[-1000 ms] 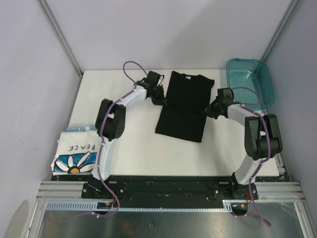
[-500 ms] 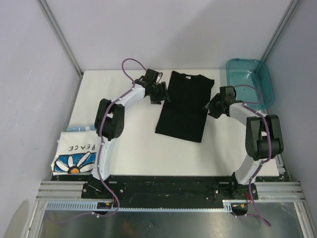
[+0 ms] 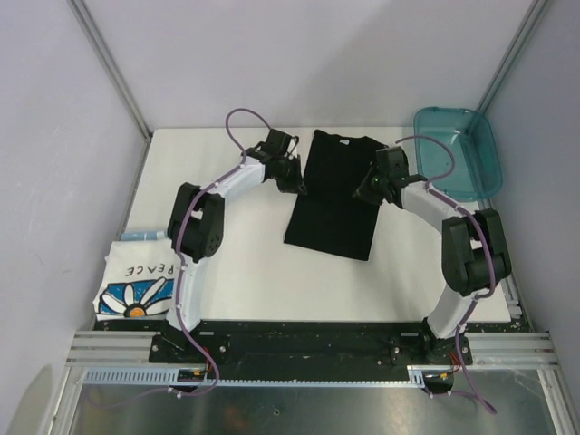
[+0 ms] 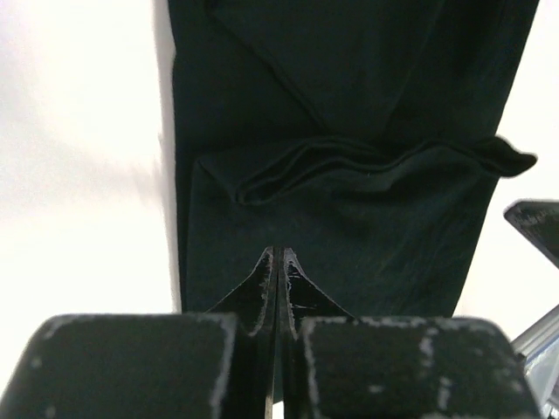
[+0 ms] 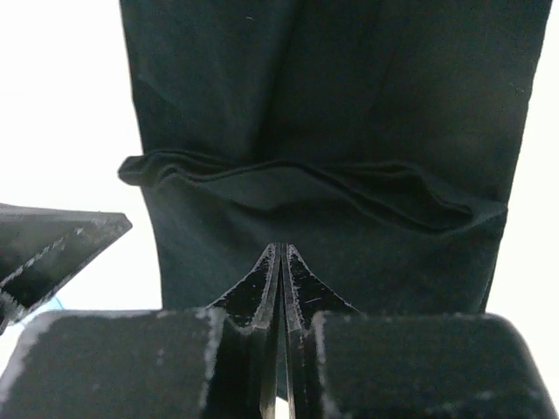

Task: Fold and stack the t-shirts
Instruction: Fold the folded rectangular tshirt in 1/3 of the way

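Progress check, going camera by camera.

Top view: the black tee (image 3: 331,213) lies mid-table (image 3: 254,272) as a long narrow strip with the sleeves already tucked in, collar end at the far side. The left gripper (image 3: 294,181) sits at its left edge about halfway along. The right gripper (image 3: 364,192) is over the right edge, straight across from it. The white tee (image 3: 136,281) with the daisy print is well apart, down at the near left corner, and looks folded into a rough square already. The teal bin (image 3: 471,172) is off at the far right, not involved.

Left wrist cam: the fingers (image 4: 266,279) are pressed tight together with no gap, right over black fabric. I honestly can't tell if there's cloth pinched between them. A raised ridge (image 4: 367,161) runs across the shirt just beyond the tips.

Right wrist cam: same deal. That gripper (image 5: 281,262) is clamped flat together above the black cloth, with the same crease running across, and again there's no telling if it has hold of anything.

My read: roughly halfway. The white one looks done and the black one has its side folds. What's left is the end-to-end fold on the black tee, then stacking the two together.
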Tool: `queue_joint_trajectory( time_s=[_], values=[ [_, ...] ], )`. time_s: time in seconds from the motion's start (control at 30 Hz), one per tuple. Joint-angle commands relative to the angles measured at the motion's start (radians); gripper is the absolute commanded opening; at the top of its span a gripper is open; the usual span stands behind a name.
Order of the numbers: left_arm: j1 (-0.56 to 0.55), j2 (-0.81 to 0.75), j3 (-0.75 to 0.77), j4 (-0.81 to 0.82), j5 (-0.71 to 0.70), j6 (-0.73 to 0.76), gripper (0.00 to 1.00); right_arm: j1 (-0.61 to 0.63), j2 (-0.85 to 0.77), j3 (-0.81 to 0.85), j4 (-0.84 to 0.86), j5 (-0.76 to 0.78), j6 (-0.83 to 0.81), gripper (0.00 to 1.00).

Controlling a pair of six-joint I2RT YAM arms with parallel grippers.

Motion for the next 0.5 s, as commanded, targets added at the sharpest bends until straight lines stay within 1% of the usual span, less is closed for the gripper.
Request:
queue_joint_trajectory(
  time_s=[0.0, 0.13, 0.23, 0.47],
  values=[
    [-0.018, -0.032, -0.028, 0.009, 0.059, 0.033, 0.00, -0.002, 0.071, 0.054, 0.005, -0.030, -0.045, 0.05],
    [-0.021, -0.005, -0.016, 0.009, 0.079, 0.032, 0.00, -0.002, 0.127, 0.090, -0.003, -0.043, -0.062, 0.04],
    [-0.020, 0.028, 0.025, 0.009, 0.080, 0.038, 0.00, -0.006, 0.168, 0.120, -0.012, -0.046, -0.073, 0.02],
    [-0.008, 0.140, 0.141, 0.008, 0.059, 0.034, 0.09, -0.032, 0.252, 0.185, -0.042, -0.042, -0.093, 0.01]
  ],
)
